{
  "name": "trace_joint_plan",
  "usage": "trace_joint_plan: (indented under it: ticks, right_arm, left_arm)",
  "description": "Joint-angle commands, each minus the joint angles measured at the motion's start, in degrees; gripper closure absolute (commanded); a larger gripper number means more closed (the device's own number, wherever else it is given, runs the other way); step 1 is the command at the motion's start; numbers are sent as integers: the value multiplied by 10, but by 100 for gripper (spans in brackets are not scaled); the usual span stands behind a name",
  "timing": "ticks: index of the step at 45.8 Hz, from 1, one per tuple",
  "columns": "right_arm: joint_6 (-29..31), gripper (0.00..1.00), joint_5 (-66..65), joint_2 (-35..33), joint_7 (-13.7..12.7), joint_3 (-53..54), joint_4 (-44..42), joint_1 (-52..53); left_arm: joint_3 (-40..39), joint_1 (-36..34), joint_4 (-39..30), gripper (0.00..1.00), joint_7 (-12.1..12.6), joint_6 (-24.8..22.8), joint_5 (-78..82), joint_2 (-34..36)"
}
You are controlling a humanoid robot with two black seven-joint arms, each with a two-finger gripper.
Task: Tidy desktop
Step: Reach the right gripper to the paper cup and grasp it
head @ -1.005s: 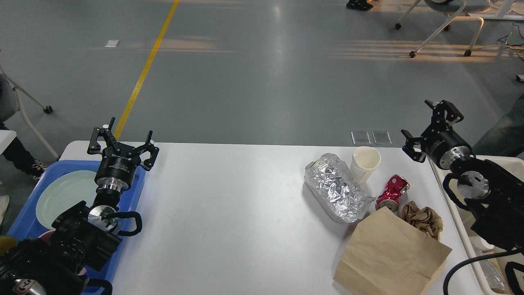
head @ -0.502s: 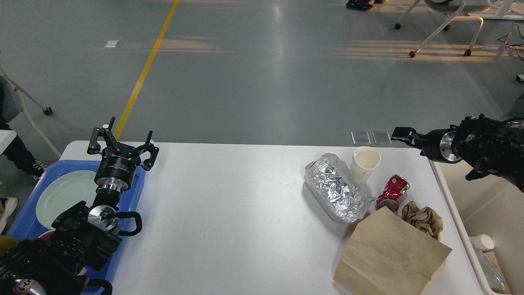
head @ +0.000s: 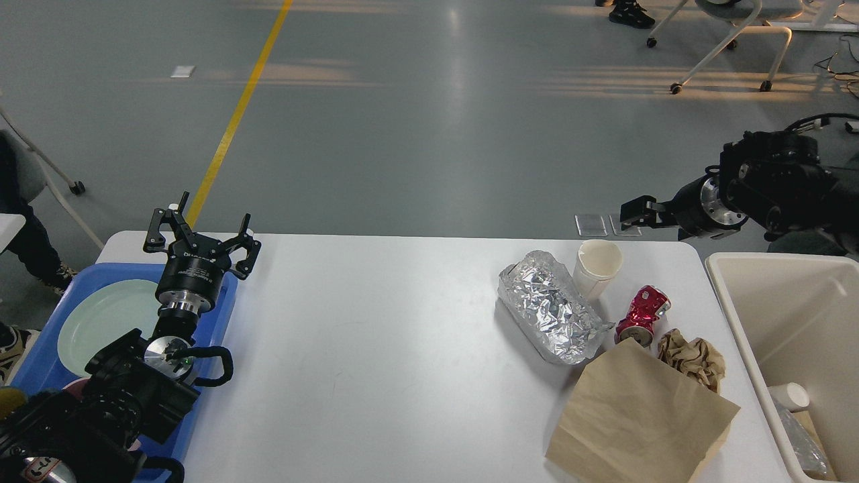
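Observation:
The white desktop (head: 376, 349) fills the middle of the head view. At its right lie a crumpled foil wad (head: 550, 308), a white paper cup (head: 597, 267), a crushed red can (head: 643, 315), a crumpled brown paper ball (head: 691, 355) and a flat brown paper bag (head: 641, 419). My left gripper (head: 205, 228) is open and empty over the far corner of the blue tray (head: 33, 355). My right gripper (head: 631, 213) points mostly down, high above the table's far edge near the cup. It is dark and side-on, so its fingers cannot be told apart.
A pale green plate (head: 100, 322) lies in the blue tray at the left. A beige bin (head: 738, 315) stands off the table's right edge with a white cup (head: 788, 396) and other litter inside. Chairs stand on the grey floor behind.
My right arm has swung away from over the beige bin, and its gripper now points mostly down near the cup. The bin is uncovered. My left arm has not moved.

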Motion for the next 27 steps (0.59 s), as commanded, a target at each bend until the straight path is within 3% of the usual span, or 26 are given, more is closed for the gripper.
trace_joint_plan:
  ticks: [1,9,14,25,27]
  right_arm:
    - [66,0,0,-2,1,-3,18,37]
    - [85,0,2,-2,1,-82,59,140]
    - [64,0,0,2,1,-100,55,136]
    - [-123,0,8,43,1,-73,-60,-63]
    - [-134,0,8,44,1,-64,-68,-78]
  left_arm:
    - [0,0,0,4,0,0,0,0]
    - [0,0,0,4,0,0,0,0]
    - [0,0,0,4,0,0,0,0]
    - [0,0,0,4,0,0,0,0]
    - [0,0,0,4,0,0,0,0]
